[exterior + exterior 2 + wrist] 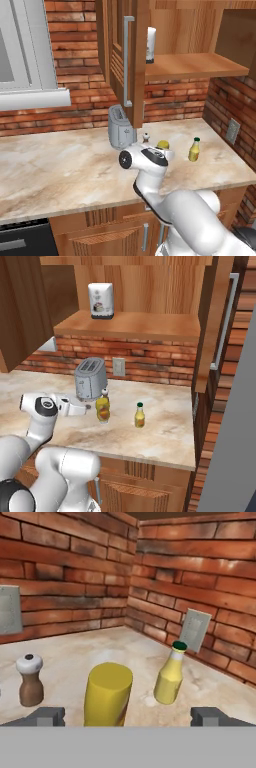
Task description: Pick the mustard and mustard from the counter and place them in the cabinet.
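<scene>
1. Red-brick walls close the corner behind a beige marbled stone counter (pixel 65 170); above it hangs the warm brown wooden wall cabinet (pixel 200 65), its slatted door swung open, with a white bag with a dark base (pixel 150 45) on the plain shelf.
2. We see the claw (pixel 128 716) held low over the counter with its two dark tips (pixel 47 716) set wide apart and nothing between them.
3. Straight ahead of the claw, close and roughly centred between the tips, stands the plain dull-yellow cylindrical mustard bottle (pixel 107 694). The slimmer bright-yellow mustard bottle with a tapered neck and dark green tip (pixel 171 677) stands farther off, beyond the tip on its right side.
4. A small brown shaker with a white top (pixel 30 681) stands beyond the opposite tip; a grey metal toaster (pixel 90 378) sits near it.
5. Risks, as we judge them: an off-centre advance could tip the cylinder; a wide sweep could knock the shaker or the slim bottle; on lifting, the open door edge could catch the arm.
</scene>
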